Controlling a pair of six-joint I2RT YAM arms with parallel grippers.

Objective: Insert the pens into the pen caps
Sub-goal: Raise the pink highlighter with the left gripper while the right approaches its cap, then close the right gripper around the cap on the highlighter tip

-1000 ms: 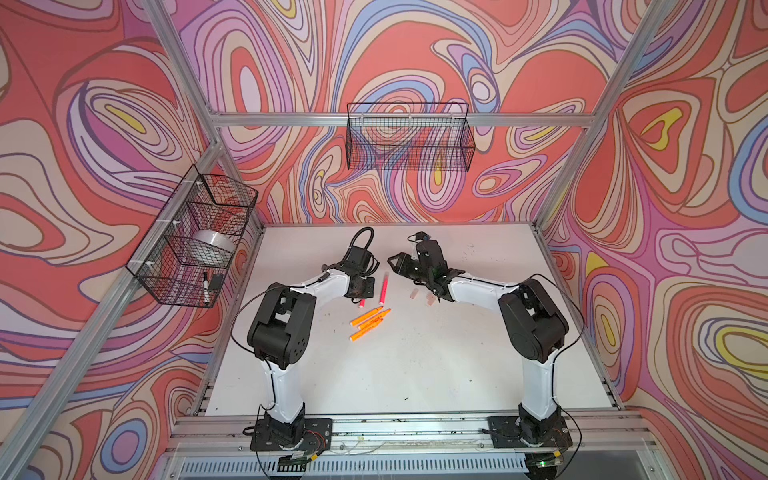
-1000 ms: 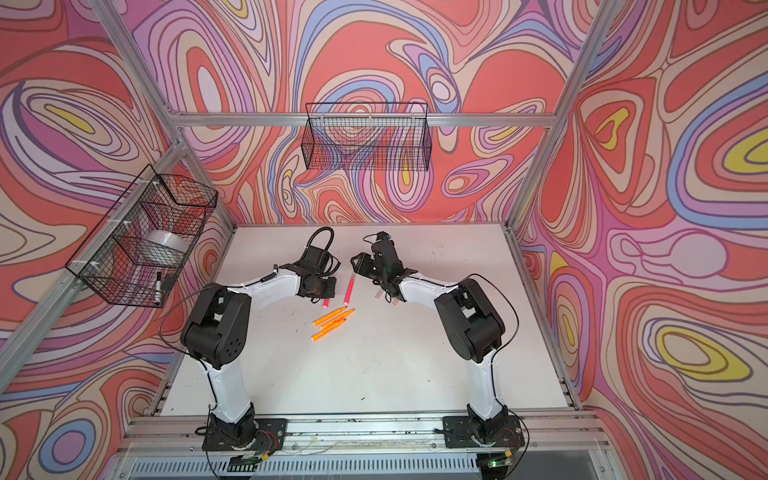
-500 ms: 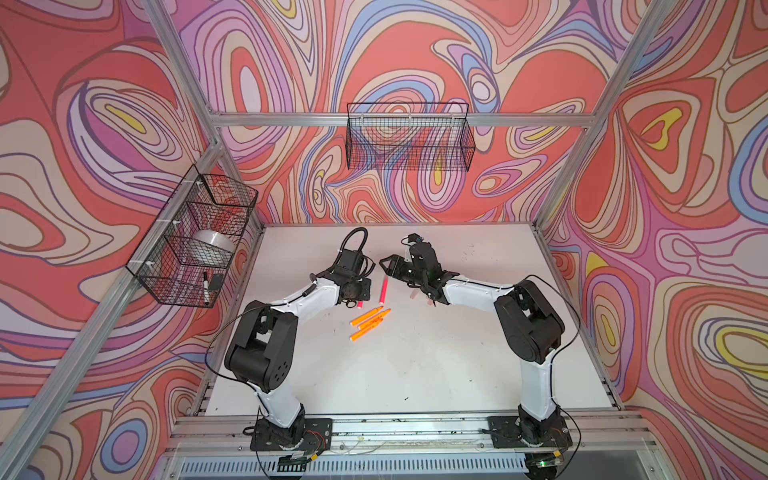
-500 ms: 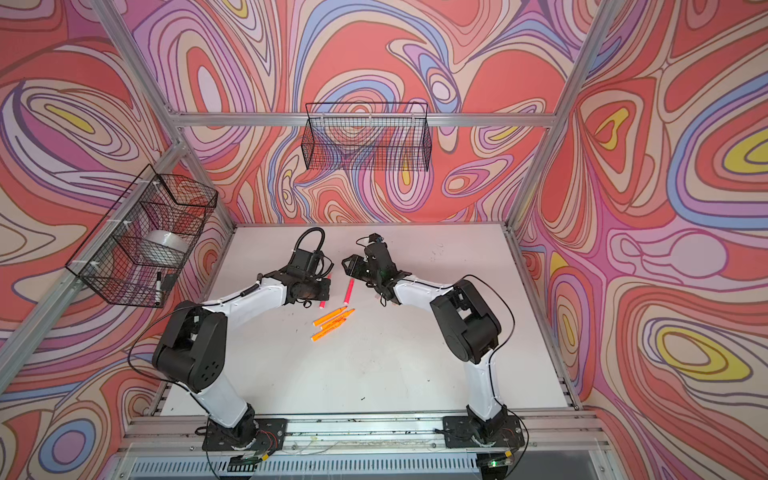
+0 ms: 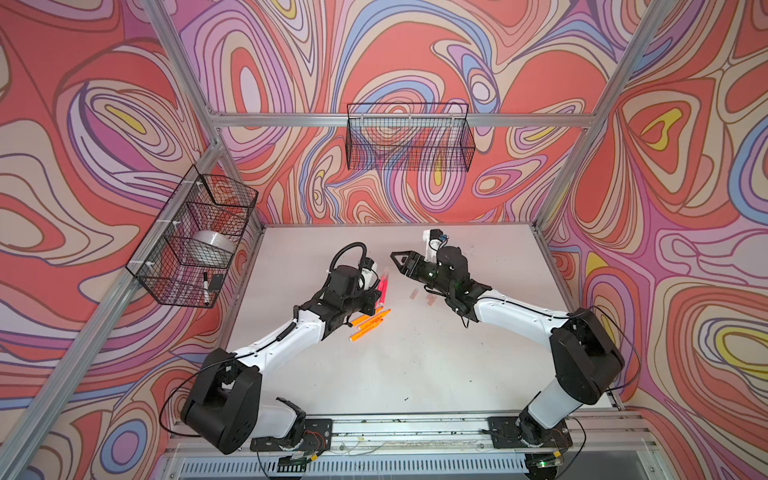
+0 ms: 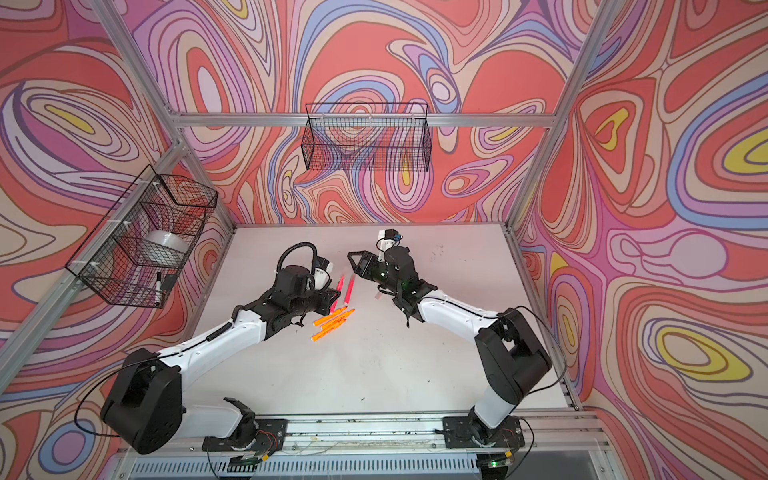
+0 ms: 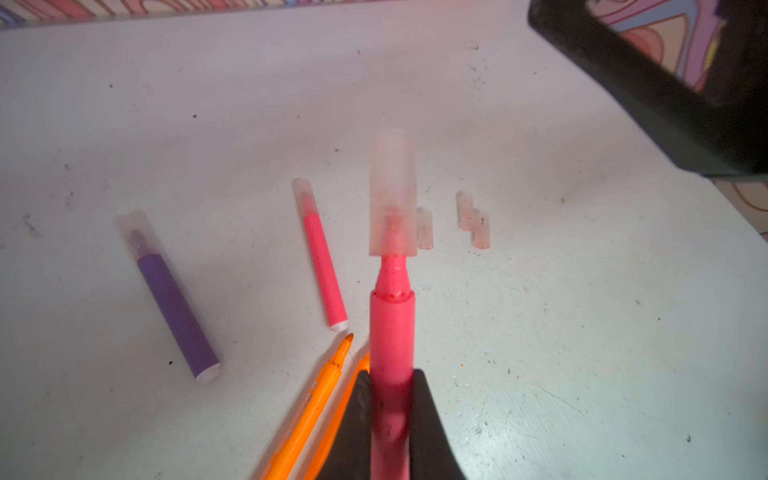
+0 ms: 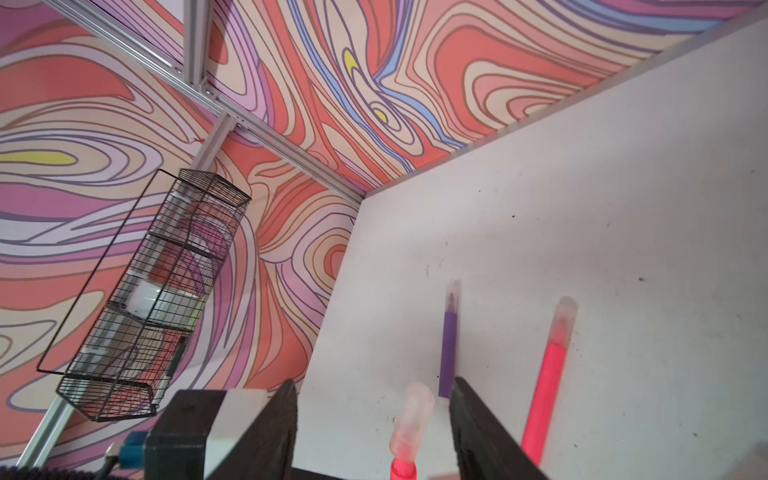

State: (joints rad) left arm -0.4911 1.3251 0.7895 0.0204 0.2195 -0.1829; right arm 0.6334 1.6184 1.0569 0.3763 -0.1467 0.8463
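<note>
Third pen nearly there: left fingers [image 7: 428, 424] clench the pink pen [image 7: 392, 332] over the surface [image 7: 582, 332], its cap [image 7: 392, 195] only partway on between the released right fingers [image 8: 478, 424]; purple pen [image 7: 174, 307] and other pink pen [image 7: 324, 270] lie capped, and three orange pens [image 5: 370, 322], at its 6 o'clock in a top view, await loose caps [image 5: 430, 300].

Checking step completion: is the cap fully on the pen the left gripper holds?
Partly on: the cap covers the tip of the pink pen, but its narrow neck is uncovered between cap and barrel.
</note>
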